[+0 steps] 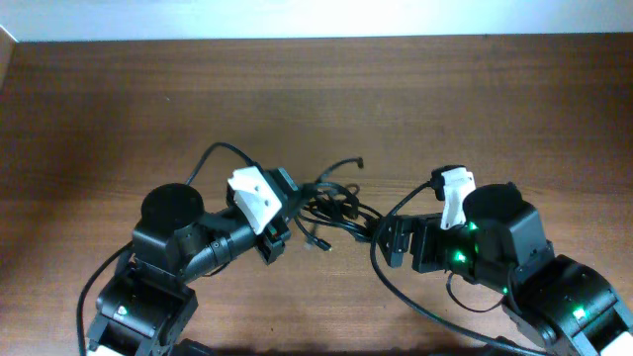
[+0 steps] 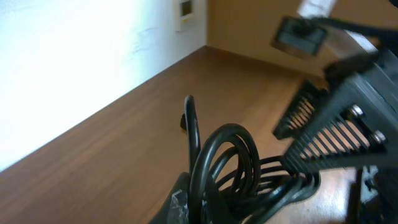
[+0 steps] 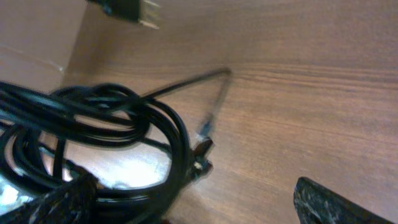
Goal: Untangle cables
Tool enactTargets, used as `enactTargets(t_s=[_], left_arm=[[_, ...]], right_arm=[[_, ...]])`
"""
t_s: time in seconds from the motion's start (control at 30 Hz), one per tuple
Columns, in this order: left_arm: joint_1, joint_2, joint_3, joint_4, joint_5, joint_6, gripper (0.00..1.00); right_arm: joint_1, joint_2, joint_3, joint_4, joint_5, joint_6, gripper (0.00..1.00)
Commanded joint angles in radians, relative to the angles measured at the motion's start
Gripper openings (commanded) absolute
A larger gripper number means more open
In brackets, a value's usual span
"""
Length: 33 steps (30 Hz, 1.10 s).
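Observation:
The cables point(image 1: 331, 206) are thin black cords tangled in one loose bundle at the table's middle, between the two arms. One free end with a small plug point(image 1: 358, 160) reaches toward the back. My left gripper point(image 1: 282, 220) is at the bundle's left side. In the left wrist view the coils point(image 2: 230, 165) rise straight out of its jaws point(image 2: 199, 211), which look shut on them. My right gripper point(image 1: 388, 237) is at the bundle's right side. Its fingers point(image 3: 196, 205) are wide apart, and the coil point(image 3: 106, 124) lies against its left finger. Small plug ends point(image 3: 204, 128) hang above the wood.
The wooden table point(image 1: 316, 89) stretches back to a white wall. Thicker black arm wires point(image 1: 396, 287) loop out from the left arm point(image 1: 213, 153) and the right arm. The right arm's ribbed black body point(image 2: 329, 124) stands close behind the coils.

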Motion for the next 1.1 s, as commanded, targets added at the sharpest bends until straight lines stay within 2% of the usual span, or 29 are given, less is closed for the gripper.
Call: enactTargets(t_s=[0.0, 0.1, 0.2, 0.23, 0.37, 0.47, 0.6, 0.73, 0.8, 0.87, 0.9, 1.03, 1.07], left_arm=[[0.006, -0.004, 0.025, -0.014, 0.117, 0.138, 0.0], [0.006, -0.004, 0.025, -0.046, 0.137, 0.171, 0.0], [0.006, 0.002, 0.025, -0.046, 0.247, 0.171, 0.0], [0.006, 0.014, 0.025, -0.05, 0.27, 0.169, 0.0], [0.006, 0.089, 0.025, -0.133, 0.272, 0.088, 0.0], [0.006, 0.153, 0.025, -0.135, 0.272, -0.018, 0.0], [0.006, 0.184, 0.025, -0.135, 0.273, -0.084, 0.0], [0.007, 0.184, 0.025, -0.116, 0.245, -0.2, 0.0], [0.007, 0.184, 0.025, -0.03, 0.245, -0.283, 0.0], [0.007, 0.184, 0.025, 0.032, 0.221, -0.358, 0.0], [0.007, 0.184, 0.025, 0.035, 0.219, -0.359, 0.0], [0.007, 0.184, 0.025, 0.041, 0.216, -0.359, 0.0], [0.007, 0.184, 0.025, 0.041, 0.228, -0.359, 0.0]], right_arm=[[-0.004, -0.021, -0.003, 0.026, -0.027, -0.034, 1.0], [-0.004, -0.027, -0.003, 0.035, -0.029, -0.042, 1.0], [-0.004, -0.027, -0.003, 0.043, -0.203, -0.245, 1.0], [-0.004, -0.027, -0.003, 0.04, -0.212, -0.268, 1.0], [-0.004, -0.027, -0.003, 0.047, -0.148, -0.269, 1.0], [-0.004, -0.031, -0.003, 0.047, -0.104, -0.265, 1.0], [-0.004, -0.04, -0.003, 0.036, -0.043, -0.265, 1.0], [-0.004, -0.083, -0.001, -0.013, 0.107, -0.112, 1.0], [-0.004, -0.101, -0.001, -0.072, 0.169, 0.06, 0.99], [-0.004, -0.106, -0.001, -0.085, 0.181, 0.116, 0.98], [-0.004, -0.109, -0.001, -0.085, 0.185, 0.089, 0.96], [-0.004, -0.155, 0.0, -0.103, 0.182, -0.234, 0.95], [-0.004, -0.179, 0.0, -0.126, 0.253, -0.294, 0.95]])
